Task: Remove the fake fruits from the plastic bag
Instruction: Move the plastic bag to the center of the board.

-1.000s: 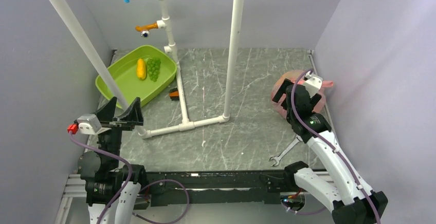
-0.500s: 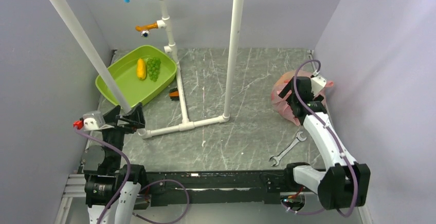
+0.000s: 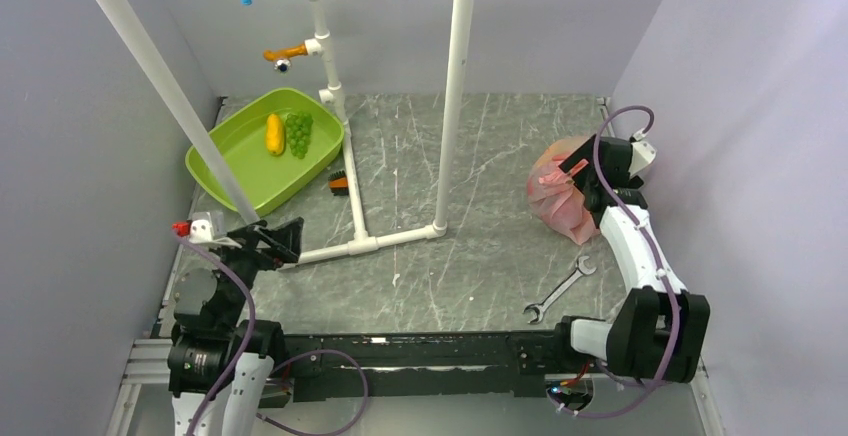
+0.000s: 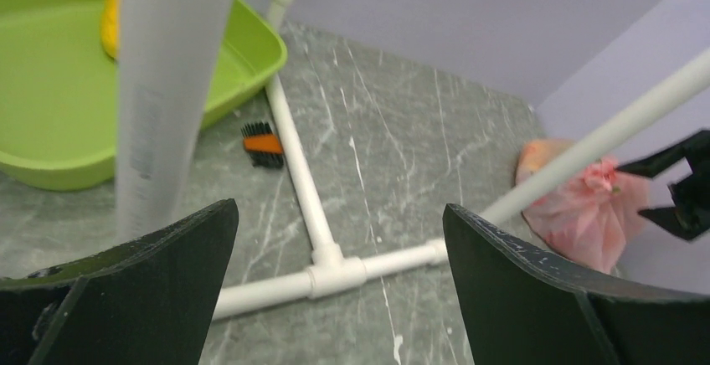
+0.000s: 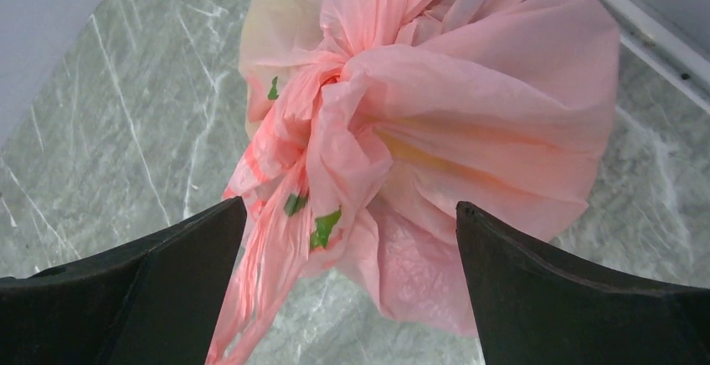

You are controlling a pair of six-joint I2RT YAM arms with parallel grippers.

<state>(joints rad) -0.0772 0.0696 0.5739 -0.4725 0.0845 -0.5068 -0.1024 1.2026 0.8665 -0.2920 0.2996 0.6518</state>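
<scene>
Your right tool (image 5: pixel 350 206) has its jaws spread wide apart and grips nothing; in its wrist view the two fingers stand on either side of the gathered neck of the plastic bag (image 5: pixel 469 114), and you cannot tell from these views whether they touch the film. The bag sits at the far right of the worktop (image 3: pixel 480 256), near the right wall. It is bunched shut at the top, with a twisted handle trailing off to one side and a few green print marks on the pink film. The fake fruits are inside and cannot be made out one by one; only a yellowish patch (image 5: pixel 410 149) shows through the film. Your left tool (image 4: pixel 339 208) is also spread apart and empty. It is held well up at the near left, just beside the near-left end of the white pipe frame (image 3: pixel 355 246), and faces across the worktop toward the bag. At the far left lies a green tray (image 3: pixel 225 171) holding a slim yellow-orange piece (image 3: pixel 274 134) and a green grape bunch (image 3: pixel 298 132) side by side. A small orange-and-black brush (image 3: pixel 338 184) lies just beside the tray's right edge, against the pipe. A wrench (image 3: pixel 558 292) lies on the worktop on the near side of the bag.
</scene>
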